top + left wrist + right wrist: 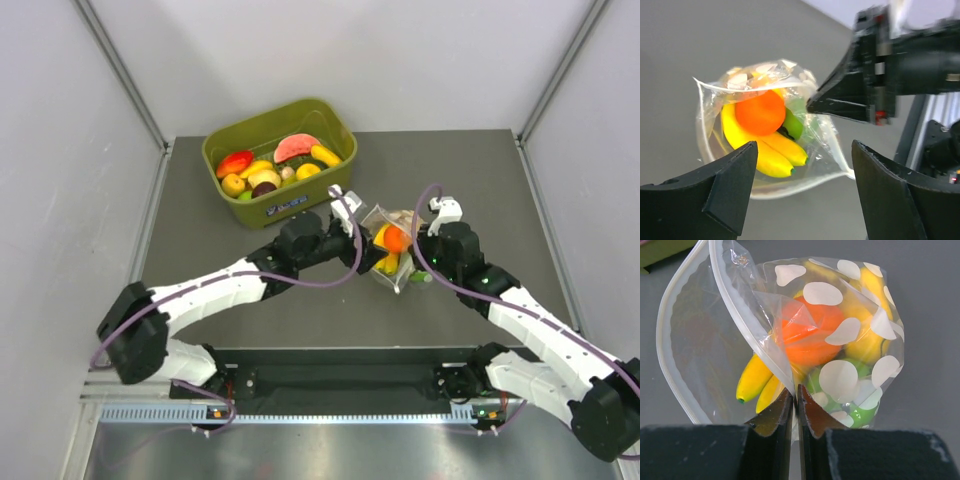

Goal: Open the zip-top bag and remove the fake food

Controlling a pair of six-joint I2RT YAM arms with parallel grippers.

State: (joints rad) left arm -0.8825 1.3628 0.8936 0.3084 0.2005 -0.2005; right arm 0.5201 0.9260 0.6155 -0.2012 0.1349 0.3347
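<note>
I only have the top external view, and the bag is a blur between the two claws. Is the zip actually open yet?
Observer: Yes. In the right wrist view the zip-top bag has its zip strip bowed into a wide loop, so the mouth is open.
Operator: What is the right claw gripping?
Observer: The right claw is shut on an edge of the bag's plastic, not on any food.
Operator: And the left claw?
Observer: The left claw is open and empty, facing the mouth. The orange piece sits in front, with the banana bunch just below it.
</note>
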